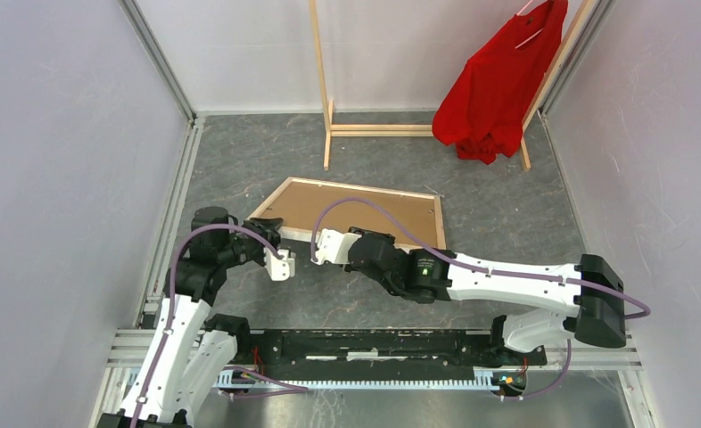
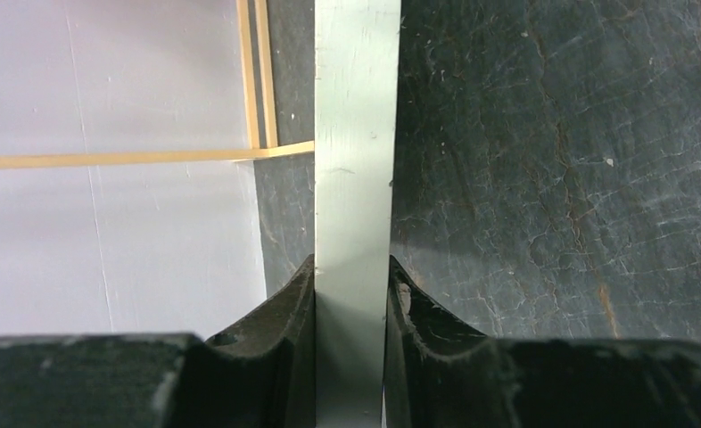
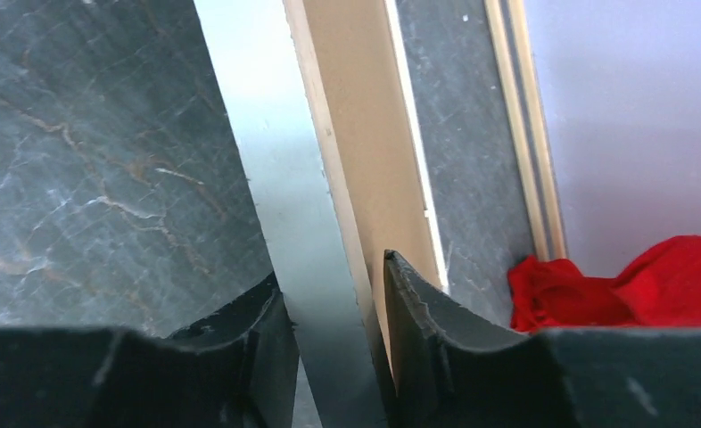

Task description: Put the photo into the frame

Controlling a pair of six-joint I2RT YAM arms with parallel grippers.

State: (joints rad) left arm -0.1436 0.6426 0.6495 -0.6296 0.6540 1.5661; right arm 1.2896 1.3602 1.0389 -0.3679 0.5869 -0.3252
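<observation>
The frame [image 1: 276, 194] is back side up in the middle of the table, its near edge raised, with a light wood border. The photo's plain brown back [image 1: 365, 212] fills it; the printed side is hidden. My left gripper [image 1: 280, 256] is shut on the frame's near edge by its left corner. In the left wrist view the white edge [image 2: 356, 134] runs between the fingers of that gripper [image 2: 351, 267]. My right gripper [image 1: 322, 246] is closing on the same near edge, a little to the right. In the right wrist view that gripper [image 3: 329, 272] straddles the white edge [image 3: 267, 134], with the brown board [image 3: 365, 134] beside it.
A tall wooden clothes rack [image 1: 325, 89] with a red shirt [image 1: 498, 80] stands at the back; the shirt also shows in the right wrist view [image 3: 632, 285]. White walls close in the left, right and back. A metal rail [image 1: 173, 205] runs along the table's left edge.
</observation>
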